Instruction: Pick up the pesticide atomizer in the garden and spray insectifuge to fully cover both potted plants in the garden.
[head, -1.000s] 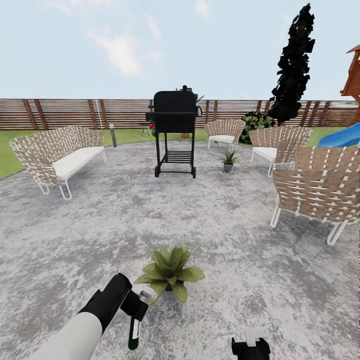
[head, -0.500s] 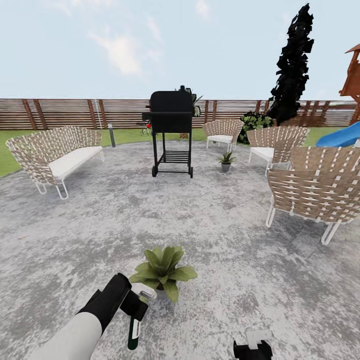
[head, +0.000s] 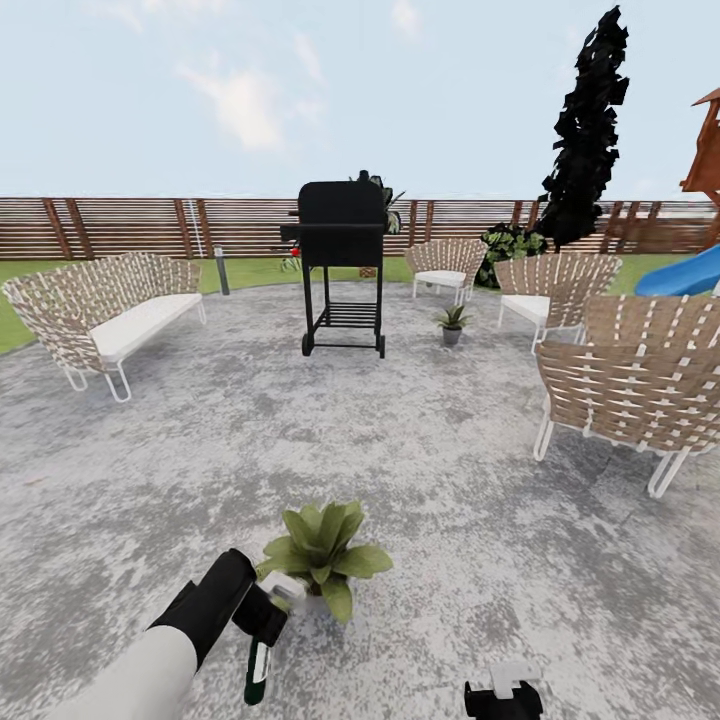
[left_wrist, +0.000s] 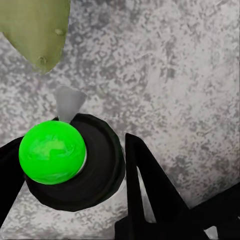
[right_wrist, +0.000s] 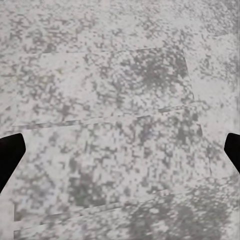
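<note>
My left gripper (head: 260, 620) is shut on the pesticide atomizer (head: 258, 672). Its dark bottle hangs down and its pale trigger head (head: 285, 588) sits just short of the leaves of the near potted plant (head: 322, 555) on the stone patio (head: 450, 480). In the left wrist view the atomizer (left_wrist: 75, 167) appears end-on between black fingers (left_wrist: 145, 192), with a bright green ball on it, a grey nozzle tip and one leaf (left_wrist: 37, 30) beyond. A second small potted plant (head: 452, 322) in a grey pot stands far off beside the grill. My right gripper (head: 503, 695) is low and open over bare stone (right_wrist: 120, 150).
A black grill (head: 343, 265) stands mid-patio. A woven sofa (head: 95, 315) is at the left, and woven chairs (head: 630, 385) line the right and back. Lawn and a brown slatted fence (head: 120, 228) lie behind. A blue slide (head: 690, 272) is at the far right.
The whole view has shifted a little, so the camera moved. My left gripper has moved the atomizer's head slightly left and toward me, still short of the near plant's leaves. The bottle now tilts slightly.
</note>
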